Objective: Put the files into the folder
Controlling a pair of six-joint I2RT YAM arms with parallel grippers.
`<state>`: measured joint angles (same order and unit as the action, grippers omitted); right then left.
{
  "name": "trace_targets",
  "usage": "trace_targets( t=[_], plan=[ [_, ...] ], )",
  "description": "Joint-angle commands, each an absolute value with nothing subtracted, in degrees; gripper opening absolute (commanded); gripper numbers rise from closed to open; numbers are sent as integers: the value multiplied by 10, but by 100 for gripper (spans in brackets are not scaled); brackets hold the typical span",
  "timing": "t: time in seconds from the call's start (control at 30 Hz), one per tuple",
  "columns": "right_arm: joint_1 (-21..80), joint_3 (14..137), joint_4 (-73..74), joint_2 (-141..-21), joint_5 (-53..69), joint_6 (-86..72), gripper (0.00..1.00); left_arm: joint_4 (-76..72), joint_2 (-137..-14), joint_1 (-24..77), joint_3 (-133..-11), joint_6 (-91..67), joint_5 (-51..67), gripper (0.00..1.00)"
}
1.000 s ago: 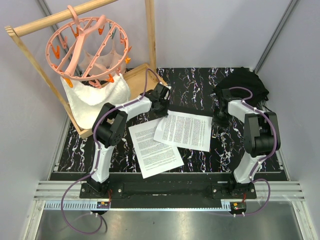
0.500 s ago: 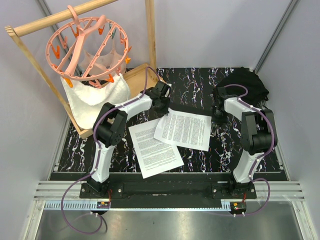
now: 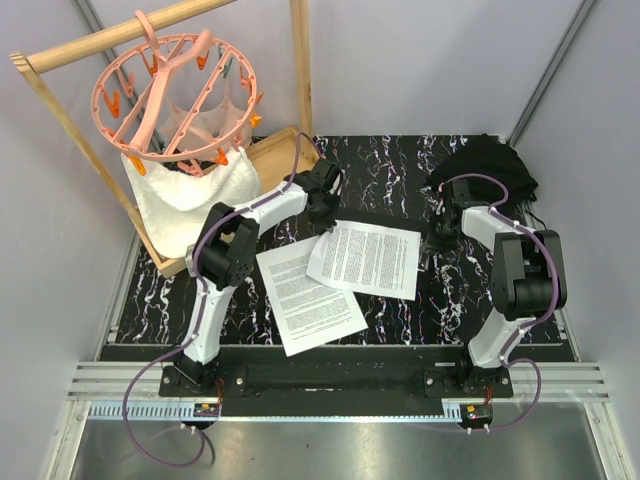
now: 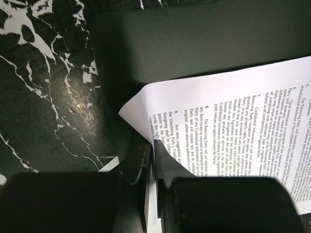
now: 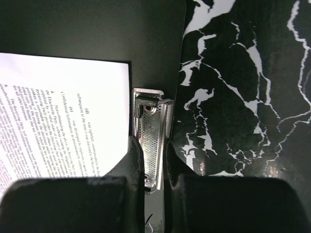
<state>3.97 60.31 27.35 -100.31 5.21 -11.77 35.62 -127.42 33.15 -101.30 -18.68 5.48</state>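
Note:
Two printed white sheets, the files, lie mid-table. The upper sheet [image 3: 365, 258] rests on the flat black folder [image 3: 385, 217]. The lower sheet [image 3: 308, 292] lies on the marble beside it, partly under the upper one. My left gripper [image 3: 328, 207] is shut on the upper sheet's far left corner. In the left wrist view the pinched paper [image 4: 233, 126] runs between the jaws [image 4: 151, 144] over the folder [image 4: 194, 43]. My right gripper [image 3: 437, 238] is shut on the folder's silver clip [image 5: 149, 131], which sits between its jaws [image 5: 152, 143], just beside the sheet's edge [image 5: 58, 107].
A wooden rack at the back left carries a pink peg hanger [image 3: 180, 85] and a white cloth [image 3: 195, 195] over a wooden tray [image 3: 275, 150]. A lumpy black fabric bundle [image 3: 495, 165] lies at the back right, behind the right arm.
The right gripper has closed on the silver clip, and its arm has shifted slightly to the right. The left gripper keeps its hold on the sheet's corner.

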Motion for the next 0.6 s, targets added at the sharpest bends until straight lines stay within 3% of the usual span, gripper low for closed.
trace_targets(
  t=[0.0, 0.33, 0.57],
  plan=[
    [37, 581, 226, -999, 140, -120, 0, 389, -1296, 323, -1056, -166, 83, 8],
    [17, 569, 201, -999, 185, -134, 0, 398, -1329, 322, -1096, -176, 117, 8],
    [4, 560, 201, -991, 205, -140, 0, 399, -1326, 327, -1090, -157, 60, 8]
  ],
)
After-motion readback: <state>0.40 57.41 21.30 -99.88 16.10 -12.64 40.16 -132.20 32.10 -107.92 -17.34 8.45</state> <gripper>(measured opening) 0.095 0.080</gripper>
